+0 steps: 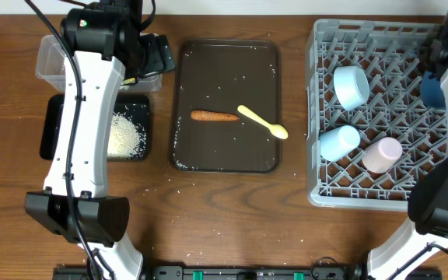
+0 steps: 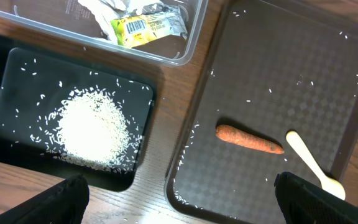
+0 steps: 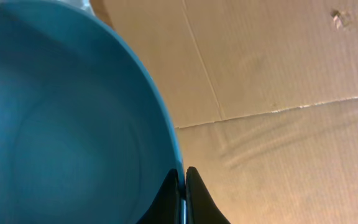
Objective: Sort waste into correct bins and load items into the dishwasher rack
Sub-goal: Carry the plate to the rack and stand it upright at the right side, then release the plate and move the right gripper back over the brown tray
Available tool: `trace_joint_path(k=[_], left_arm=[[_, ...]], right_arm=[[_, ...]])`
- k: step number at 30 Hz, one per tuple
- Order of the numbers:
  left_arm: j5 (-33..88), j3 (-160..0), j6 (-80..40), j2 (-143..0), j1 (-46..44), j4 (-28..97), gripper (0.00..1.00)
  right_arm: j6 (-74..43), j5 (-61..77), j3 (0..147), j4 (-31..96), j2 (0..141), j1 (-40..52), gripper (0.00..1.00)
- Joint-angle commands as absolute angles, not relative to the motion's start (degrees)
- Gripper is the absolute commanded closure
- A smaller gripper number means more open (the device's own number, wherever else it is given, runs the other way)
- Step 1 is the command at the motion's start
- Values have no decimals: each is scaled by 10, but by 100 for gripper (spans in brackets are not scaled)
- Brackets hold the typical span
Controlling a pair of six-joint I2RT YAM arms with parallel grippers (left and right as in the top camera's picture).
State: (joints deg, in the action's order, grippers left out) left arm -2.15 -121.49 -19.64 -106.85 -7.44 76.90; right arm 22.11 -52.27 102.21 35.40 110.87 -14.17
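Note:
My left gripper [image 2: 179, 202] is open and empty, high above the table between the black tray [image 2: 5, 81] and the brown serving tray [image 2: 303, 68]. The black tray holds a heap of white rice [image 2: 92, 127]. The clear tub [image 2: 185, 43] holds white tissue [image 2: 107, 9] and the yellow-green wrapper [image 2: 145, 28]. The carrot [image 1: 214, 117] and the pale yellow spoon [image 1: 263, 122] lie on the serving tray. My right gripper [image 3: 183, 177] is shut on the rim of the dark blue dish [image 3: 61, 124], held over the rack's right side [image 1: 432, 89].
The grey rack [image 1: 321, 194] holds a pale blue bowl [image 1: 351, 85], a light blue cup [image 1: 339, 141] and a pink cup [image 1: 383, 153]. Loose rice grains lie on the serving tray and on the table near it. Cardboard [image 3: 278, 81] fills the right wrist view's background.

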Motion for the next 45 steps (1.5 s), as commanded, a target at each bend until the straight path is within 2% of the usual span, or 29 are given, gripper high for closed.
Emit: trace_joint_path(k=[1, 11, 20, 32, 39, 41, 43, 45], left_arm=[[-33, -1218, -197, -1073, -73, 771, 2], [-33, -1218, -198, -1073, -73, 771, 2], [-33, -1218, -198, -1073, -73, 771, 2], [-33, -1218, -197, -1073, -73, 771, 2], [-33, -1218, -197, -1073, -73, 771, 2], [-33, -1218, -197, -1073, -73, 771, 2], [-33, -1218, -197, -1073, -73, 771, 2], [-33, -1218, -197, -1073, -73, 771, 2]], right_arm=[[245, -404, 1019, 367, 1117, -136, 99], [367, -358, 1019, 366, 1117, -130, 99], [530, -271, 1019, 357, 1117, -131, 99], [566, -200, 1019, 350, 1145, -123, 99], [557, -167, 1019, 357, 1146, -83, 70], [557, -167, 1019, 357, 1146, -74, 57], [550, -167, 1019, 355, 1146, -67, 33], [520, -167, 1019, 347, 1146, -65, 18]])
